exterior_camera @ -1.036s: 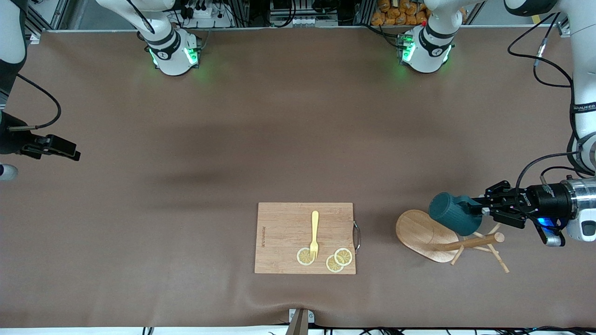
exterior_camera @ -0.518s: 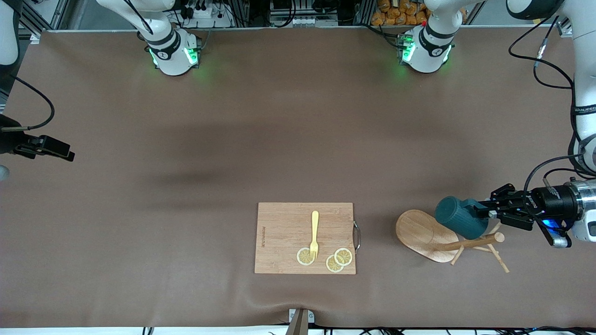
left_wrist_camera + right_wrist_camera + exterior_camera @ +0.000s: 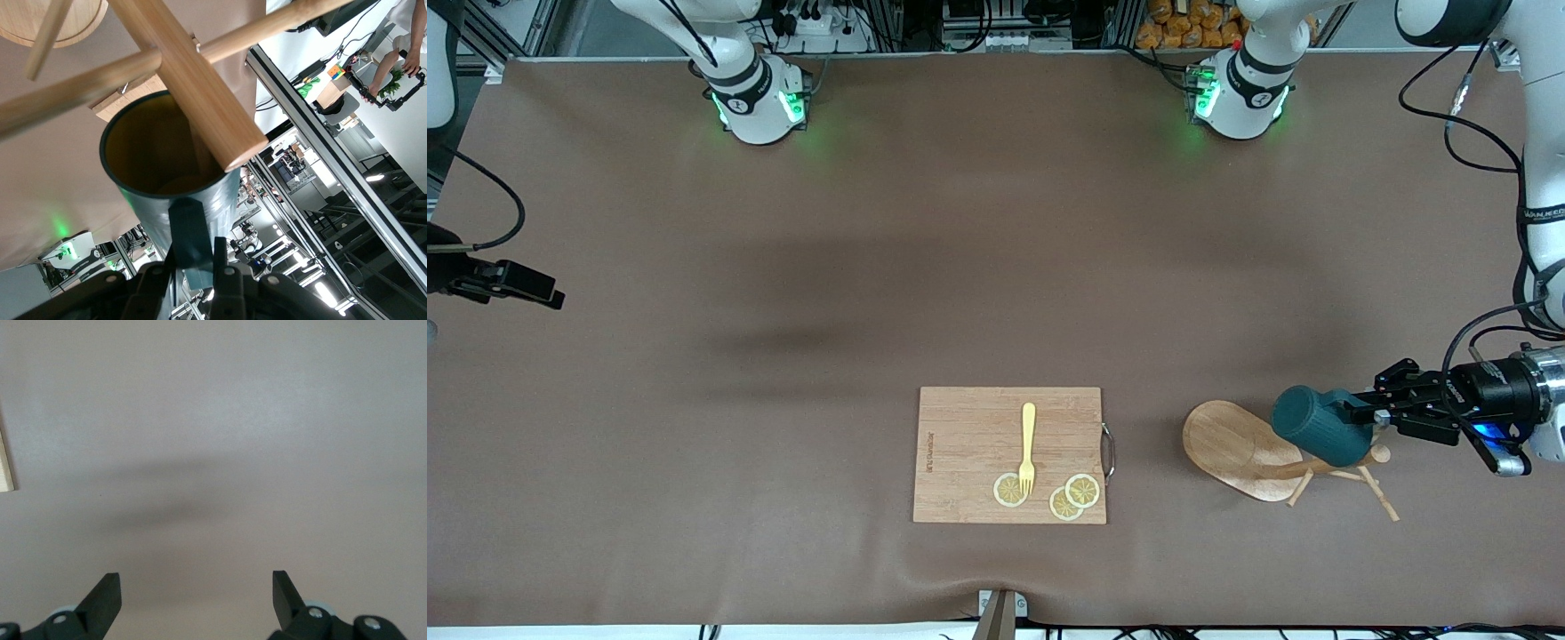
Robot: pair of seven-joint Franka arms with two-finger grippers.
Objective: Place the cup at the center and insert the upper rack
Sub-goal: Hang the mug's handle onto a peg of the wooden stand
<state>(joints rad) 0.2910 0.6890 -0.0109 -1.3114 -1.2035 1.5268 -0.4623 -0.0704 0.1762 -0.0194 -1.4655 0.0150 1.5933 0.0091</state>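
While the right gripper [image 3: 195, 600] waits open over bare table [image 3: 800, 267], the left gripper [image 3: 1376, 414] clamps the dark teal cup [image 3: 1320, 426] by its handle above the standing upper rack [image 3: 1249, 451].

A brown mat covers the desk [image 3: 960, 222], with soft shadows across its middle. Along its robot-side edge stand aluminium frames [image 3: 925, 22], cables and a shelf of orange packets [image 3: 1183, 22]. Green light glows there.
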